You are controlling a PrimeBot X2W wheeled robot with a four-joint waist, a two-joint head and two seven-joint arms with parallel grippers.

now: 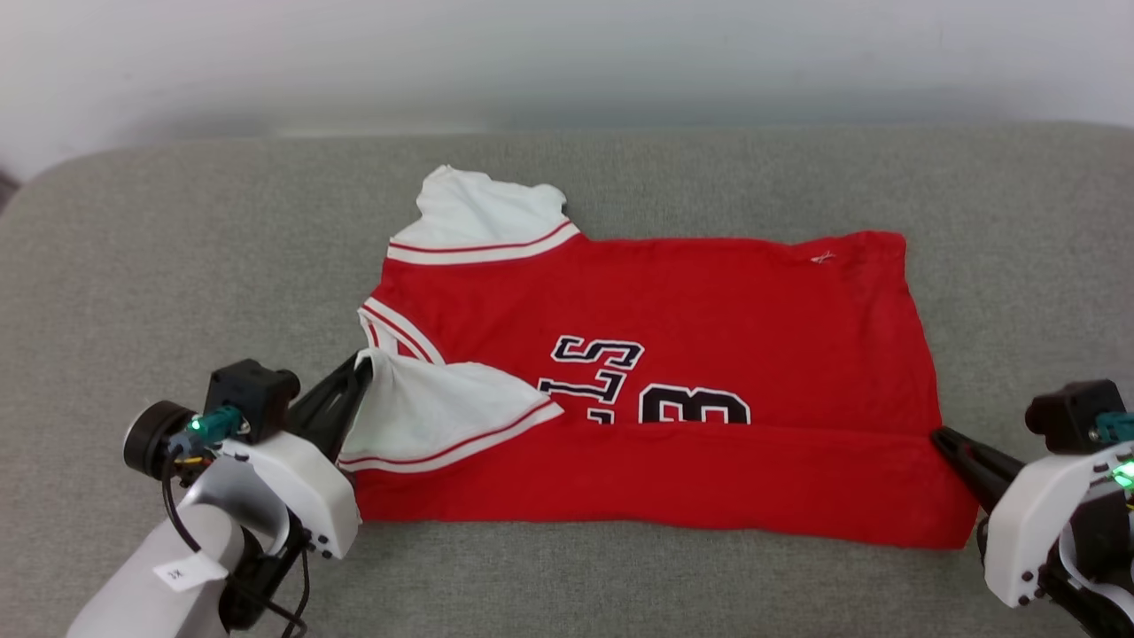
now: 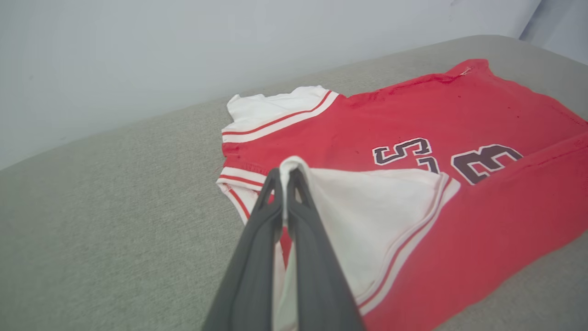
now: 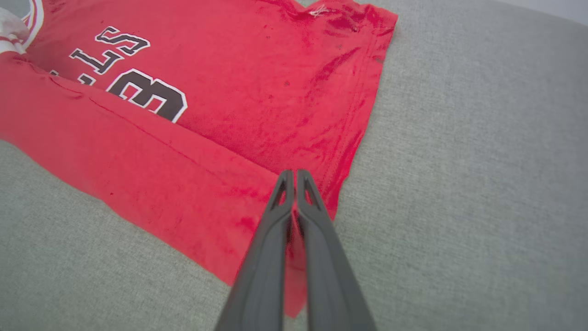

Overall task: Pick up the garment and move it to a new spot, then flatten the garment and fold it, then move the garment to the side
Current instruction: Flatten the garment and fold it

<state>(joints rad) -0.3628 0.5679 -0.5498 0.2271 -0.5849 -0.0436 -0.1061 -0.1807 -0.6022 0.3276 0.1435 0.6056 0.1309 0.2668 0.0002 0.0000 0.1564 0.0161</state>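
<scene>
a grey padded cushion [image 1: 177, 266] carries the garment [image 1: 709, 301], a red jersey lying sideways across its middle, collar toward the left edge. its near long side is folded up over the lower half of the black lettering [image 1: 611, 372]. the left gripper [image 1: 359, 368] pinches the white sleeve [image 1: 434, 408] at the fold's left end. the right gripper [image 1: 941, 437] pinches the red hem corner at its right end. to fold well, both ends should likely travel together toward the far edge, with the crease held straight and taut.

A grey woven-fabric padded surface [image 1: 620, 576] with rounded corners stands against a plain pale wall [image 1: 567, 53] under even, diffuse light.
</scene>
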